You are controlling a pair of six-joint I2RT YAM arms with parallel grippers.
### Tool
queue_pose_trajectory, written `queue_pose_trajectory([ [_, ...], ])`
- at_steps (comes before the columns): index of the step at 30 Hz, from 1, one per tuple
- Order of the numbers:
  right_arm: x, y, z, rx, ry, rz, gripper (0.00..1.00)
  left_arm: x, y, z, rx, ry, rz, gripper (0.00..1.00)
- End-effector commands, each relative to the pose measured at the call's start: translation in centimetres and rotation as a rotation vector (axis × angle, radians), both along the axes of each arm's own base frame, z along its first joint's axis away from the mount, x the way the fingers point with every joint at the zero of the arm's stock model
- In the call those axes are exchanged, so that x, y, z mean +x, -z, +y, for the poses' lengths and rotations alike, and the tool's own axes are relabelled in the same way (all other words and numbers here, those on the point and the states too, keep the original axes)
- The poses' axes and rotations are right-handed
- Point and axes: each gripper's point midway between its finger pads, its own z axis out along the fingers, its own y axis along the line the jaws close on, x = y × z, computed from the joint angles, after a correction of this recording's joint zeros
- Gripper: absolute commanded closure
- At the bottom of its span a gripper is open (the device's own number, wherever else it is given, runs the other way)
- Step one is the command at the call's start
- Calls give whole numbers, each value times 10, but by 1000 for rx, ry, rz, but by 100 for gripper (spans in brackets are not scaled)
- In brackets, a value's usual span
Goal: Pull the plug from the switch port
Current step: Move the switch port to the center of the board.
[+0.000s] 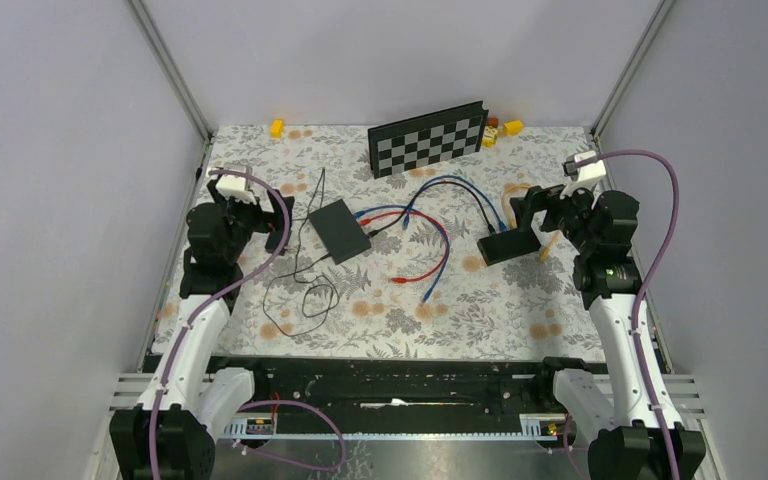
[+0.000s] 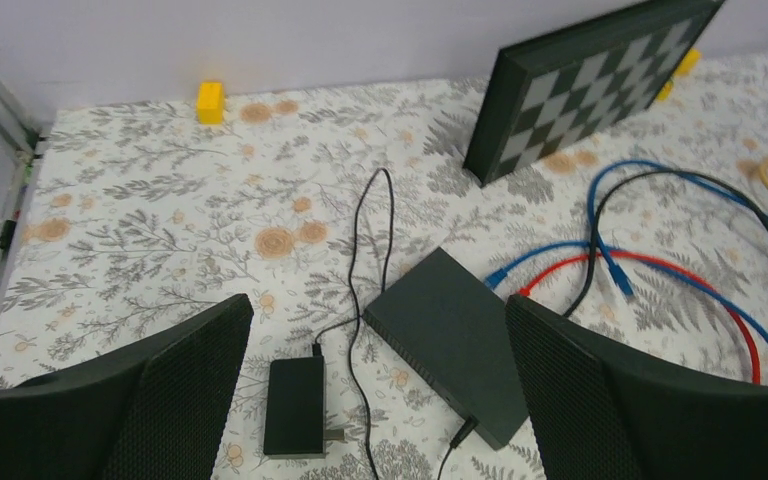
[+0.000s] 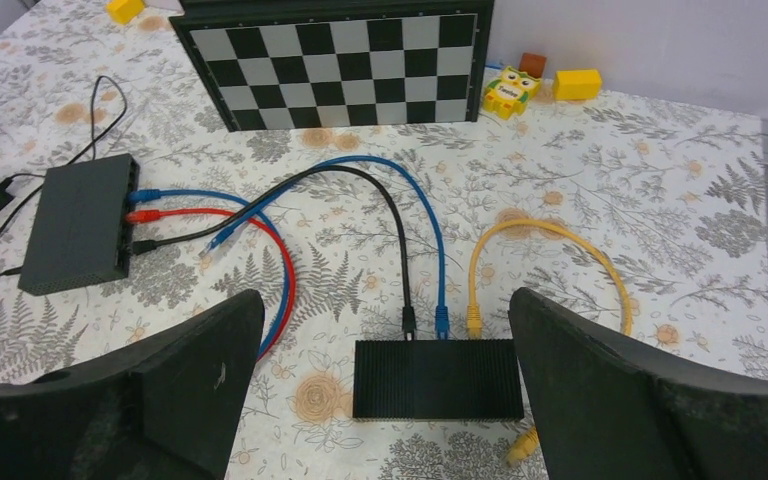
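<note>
A black ribbed switch (image 3: 438, 378) lies between the open fingers of my right gripper (image 3: 385, 295). A black plug (image 3: 409, 320), a blue plug (image 3: 441, 320) and a yellow plug (image 3: 474, 322) sit in its far side. A dark grey switch (image 2: 455, 340) lies below my open left gripper (image 2: 377, 302), with blue, red and black plugs (image 3: 143, 215) in its right side. From above, the left gripper (image 1: 265, 222) is left of the grey switch (image 1: 338, 230). The right gripper (image 1: 530, 222) hovers over the black switch (image 1: 508, 245). Both grippers are empty.
A black power adapter (image 2: 295, 405) with a thin black cord lies left of the grey switch. A folded chessboard (image 1: 428, 138) stands at the back. Small yellow blocks (image 1: 277, 128) and an owl toy (image 3: 505, 92) sit by the back wall. A loose yellow cable end (image 3: 522, 445) lies by the black switch.
</note>
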Motion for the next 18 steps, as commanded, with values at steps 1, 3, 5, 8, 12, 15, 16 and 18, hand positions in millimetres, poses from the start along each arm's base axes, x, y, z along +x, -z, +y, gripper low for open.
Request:
queue_pose_trajectory([
  [1,0,-8,15,10,-91,-22,0,2,-6,-18,37,129,23,1],
  [3,2,-2,21,10,-117,0,0,5,0,-22,29,157,70,1],
  [5,9,6,25,-10,-119,26,0,9,7,-24,24,167,112,1],
  [8,13,23,47,-78,-147,104,0,12,14,-25,8,174,143,1],
  [12,21,40,61,-183,-159,183,0,10,12,-28,-4,182,117,1],
  [15,30,59,60,-258,-141,246,0,7,6,-31,-5,200,64,1],
  [16,33,66,56,-278,-122,269,0,5,6,-32,-4,205,49,1],
  [18,42,80,49,-322,-89,304,0,3,6,-33,-4,212,32,1],
])
